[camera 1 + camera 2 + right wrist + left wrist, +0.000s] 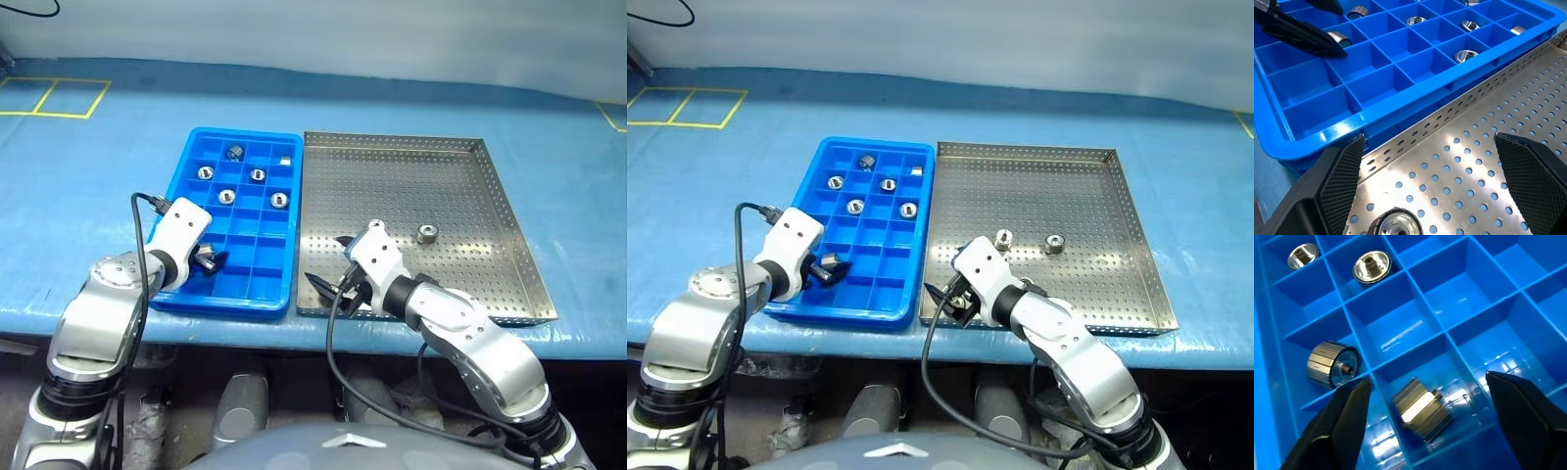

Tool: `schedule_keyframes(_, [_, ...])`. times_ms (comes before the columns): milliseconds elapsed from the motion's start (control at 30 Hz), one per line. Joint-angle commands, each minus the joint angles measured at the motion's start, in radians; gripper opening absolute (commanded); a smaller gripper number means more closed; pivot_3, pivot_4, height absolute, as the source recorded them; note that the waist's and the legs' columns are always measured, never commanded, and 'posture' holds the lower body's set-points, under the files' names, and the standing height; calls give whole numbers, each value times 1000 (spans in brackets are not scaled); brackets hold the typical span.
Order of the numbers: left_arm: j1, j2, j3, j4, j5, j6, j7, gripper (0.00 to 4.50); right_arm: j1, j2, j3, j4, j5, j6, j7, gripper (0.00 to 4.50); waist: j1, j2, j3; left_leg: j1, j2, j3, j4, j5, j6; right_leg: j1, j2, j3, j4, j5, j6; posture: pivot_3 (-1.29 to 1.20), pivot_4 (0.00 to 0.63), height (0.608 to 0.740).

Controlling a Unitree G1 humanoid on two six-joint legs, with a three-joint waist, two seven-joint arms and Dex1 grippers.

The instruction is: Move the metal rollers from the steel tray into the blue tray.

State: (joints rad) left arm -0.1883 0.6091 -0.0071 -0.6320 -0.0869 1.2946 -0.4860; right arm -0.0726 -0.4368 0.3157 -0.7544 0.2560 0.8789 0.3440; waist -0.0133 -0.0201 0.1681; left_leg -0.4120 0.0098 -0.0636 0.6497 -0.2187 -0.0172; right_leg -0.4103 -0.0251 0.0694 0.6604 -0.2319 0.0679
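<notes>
From the head camera, the left end effector (209, 259) is hanging spread over the blue tray (186, 157)'s near-left corner, while three metal rollers (1054, 243) are waiting in the steel tray (509, 196). At the left wrist, a released roller (1422, 410) is lying between the parted fingers. At the right wrist, the right end effector (1427, 161), spread wide, is hovering over another roller (1396, 223); it is staying still and open.

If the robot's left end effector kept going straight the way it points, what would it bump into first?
Probably the metal roller lying between its open fingers, in a compartment of the blue tray. The left end effector points right at it, though the exact depth is unclear.
</notes>
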Motion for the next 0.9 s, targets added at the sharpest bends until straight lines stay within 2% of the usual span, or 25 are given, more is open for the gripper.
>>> schedule_keyframes(33, [-49, -11, 12, 0, -41, -51, -12, 4455, 4, 3, -26, -48, 2, -5, -8, 4500, 2, 0, 0, 0, 0, 0, 0, 0, 0, 0, 0, 0, 0, 0, 0, 48, 150, 740])
schedule_keyframes(133, [-133, -24, 13, 9, -131, -125, -99, 4455, 20, -7, -54, -69, 5, 11, -13, 4500, 5, -1, 1, -1, 0, -1, 1, 0, 0, 0, 0, -1, 0, 0, 0, 31, 150, 740])
schedule_keyframes(267, [-282, 59, -79, 126, -188, -317, -295, 4455, 84, -53, -142, -114, 23, 43, 2, 4500, 1, -1, 1, -1, -1, 0, 1, 0, 0, 0, -1, 0, -1, 0, 0, 19, 150, 740])
schedule_keyframes(367, [-384, 95, -158, 275, -175, -493, -432, 4455, 129, -82, -183, -134, 27, 57, 7, 4500, -7, -1, 0, -1, -1, 2, 0, 0, 0, -1, -1, 1, -1, 0, 0, -9, 150, 740])
schedule_keyframes(533, [-555, 93, -318, 568, -108, -816, -696, 4455, 157, -80, -203, -147, 24, 69, -18, 4500, -18, -1, 0, -1, 0, 2, -1, 0, 0, -1, 0, 1, -1, -1, -1, -41, 150, 740])
schedule_keyframes(700, [-728, -4, -462, 850, -10, -1157, -915, 4455, 185, -43, -197, -163, 16, 66, -60, 4500, -25, -1, 1, -3, -1, 2, 0, 0, 0, -2, 0, 2, -1, -1, -1, -90, 150, 740])
schedule_keyframes(900, [-831, -127, -538, 1097, 79, -1455, -1022, 4455, 213, -10, -189, -177, 7, 61, -105, 4500, -48, -1, 1, -4, -1, 2, 0, -1, 1, -2, 1, 2, -1, 0, 0, -145, 150, 740])
